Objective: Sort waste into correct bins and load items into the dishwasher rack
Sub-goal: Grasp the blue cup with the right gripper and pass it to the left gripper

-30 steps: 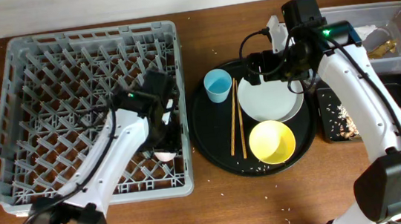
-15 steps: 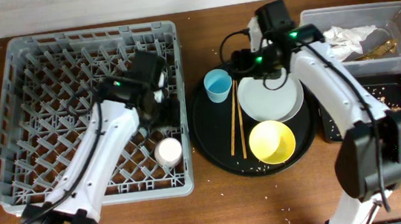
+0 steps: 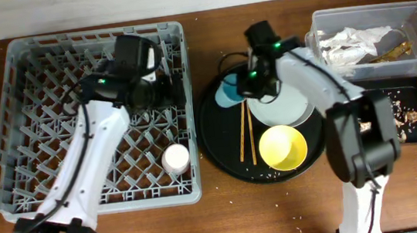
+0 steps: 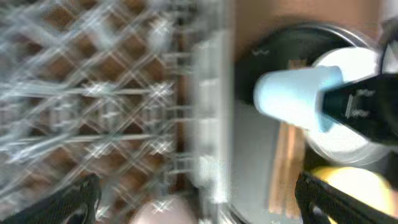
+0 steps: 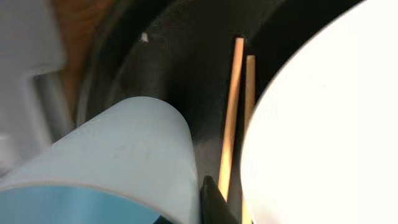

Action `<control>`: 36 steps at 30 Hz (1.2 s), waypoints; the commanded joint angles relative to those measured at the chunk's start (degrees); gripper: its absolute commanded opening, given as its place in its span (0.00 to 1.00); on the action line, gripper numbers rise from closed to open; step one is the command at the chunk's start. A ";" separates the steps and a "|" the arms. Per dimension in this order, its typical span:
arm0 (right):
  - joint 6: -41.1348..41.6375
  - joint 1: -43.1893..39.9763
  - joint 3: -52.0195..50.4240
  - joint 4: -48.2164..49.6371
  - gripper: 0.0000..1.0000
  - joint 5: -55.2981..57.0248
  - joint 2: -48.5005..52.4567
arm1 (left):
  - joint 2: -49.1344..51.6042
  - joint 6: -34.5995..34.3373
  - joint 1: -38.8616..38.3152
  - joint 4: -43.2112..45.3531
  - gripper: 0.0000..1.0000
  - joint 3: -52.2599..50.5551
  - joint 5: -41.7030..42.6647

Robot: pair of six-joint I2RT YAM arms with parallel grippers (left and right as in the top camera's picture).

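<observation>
Right gripper [image 3: 247,81] straddles blue cup [image 3: 226,94] rim, likely to lift it; whether it is clamped, cannot tell. Left gripper [image 3: 158,91] hovers, fingers apart, over rack [image 3: 91,37].

the right gripper [image 3: 242,84] and light blue cup [image 3: 225,93] crowd the upper left of the black round tray [image 3: 215,143]; chopsticks [image 3: 244,132], plate [image 3: 289,108] and yellow bowl [image 3: 282,146] fill its middle; its lower-left strip lies open.

Overhead faces straight down on the table [image 3: 296,208]; both closer wrist views share its light blue cup [image 3: 225,94].
</observation>
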 commanded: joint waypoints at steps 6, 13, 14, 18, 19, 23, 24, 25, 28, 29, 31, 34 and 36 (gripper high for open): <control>-11.56 -2.64 0.50 15.02 0.04 -48.15 -8.61 | -0.13 5.01 12.90 19.19 0.99 -9.46 60.70; -10.10 4.83 0.50 22.12 0.04 -50.58 -8.61 | -0.04 5.07 13.33 21.70 0.99 -9.99 69.13; -10.14 5.42 0.50 22.14 0.04 -50.45 -8.61 | -0.04 5.07 13.33 21.86 0.99 -9.99 69.55; -10.14 5.90 0.42 22.14 0.04 -50.05 -8.57 | -0.04 5.05 13.31 21.86 0.83 -9.99 69.55; -10.14 5.90 0.15 22.10 0.04 -50.03 -8.52 | -0.04 5.03 13.44 21.86 0.80 -9.99 69.55; -10.14 5.90 -0.13 22.08 0.21 -48.61 -8.11 | -0.04 5.03 13.55 22.77 0.75 -9.99 69.55; -10.14 5.90 -0.13 22.10 0.27 -48.54 -8.11 | -0.04 5.03 13.55 23.12 0.74 -9.99 69.53; -10.16 5.90 -0.13 22.08 0.42 -48.26 -8.11 | -0.04 5.03 13.55 23.17 0.74 -9.99 69.53; -10.16 5.88 -0.13 22.12 0.63 -46.58 -8.11 | -0.04 5.01 13.55 25.35 0.73 -9.99 69.51; -10.16 5.88 -0.13 22.14 0.63 -46.58 -8.11 | -0.04 5.01 13.55 25.55 0.73 -9.99 69.53; -10.14 5.84 -0.13 22.16 0.56 -46.60 -8.11 | -0.04 4.98 13.55 25.53 0.73 -9.99 69.53; -10.12 5.90 -0.13 22.14 0.34 -46.60 -8.11 | -0.04 4.79 13.53 25.88 0.74 -9.99 69.51; -10.14 5.90 -0.13 22.14 0.19 -46.62 -8.11 | -0.04 4.79 13.53 25.90 0.74 -9.99 69.51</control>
